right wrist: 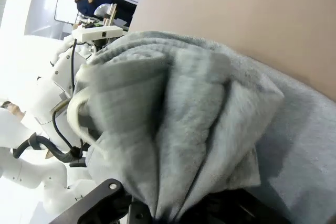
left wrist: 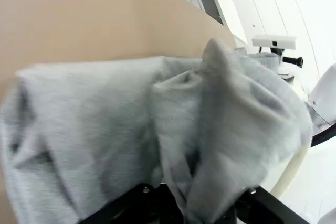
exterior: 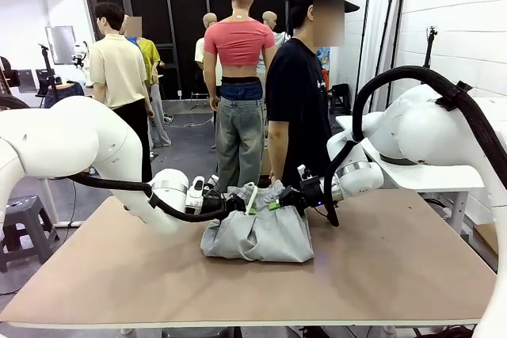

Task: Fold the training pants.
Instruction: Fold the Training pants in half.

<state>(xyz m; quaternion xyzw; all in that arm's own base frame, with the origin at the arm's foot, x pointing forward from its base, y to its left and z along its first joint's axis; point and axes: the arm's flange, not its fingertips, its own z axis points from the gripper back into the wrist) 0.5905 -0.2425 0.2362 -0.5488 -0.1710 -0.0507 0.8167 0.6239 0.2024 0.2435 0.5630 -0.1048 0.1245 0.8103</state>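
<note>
The training pants (exterior: pixel 257 233) lay as a compact grey bundle near the middle of the tabletop (exterior: pixel 396 267), toward its far side, just in front of the standing person (exterior: pixel 297 93). The lower part of the bundle rested on the tabletop; its upper edge was held low over it.

The left hand (exterior: pixel 244 200) gripped the upper left part of that edge, and the right hand (exterior: pixel 275 200) gripped the upper right part. The two hands stood close together, almost touching. In both wrist views, grey cloth bunched up directly between the fingers, so each hand was judged to be pinching a fold of the pants. The finger pads themselves were covered by cloth, and the exact depth of each grip could not be told.

Progress, as a judgement: the garment was already gathered to a small fraction of its full length, which suggested at least one fold was in place. The current fold was nearly finished. The gripped edge was already down close to the tabletop, and both hands were starting to let go. The bundle looked rumpled, so smoothing might also be needed.
</note>
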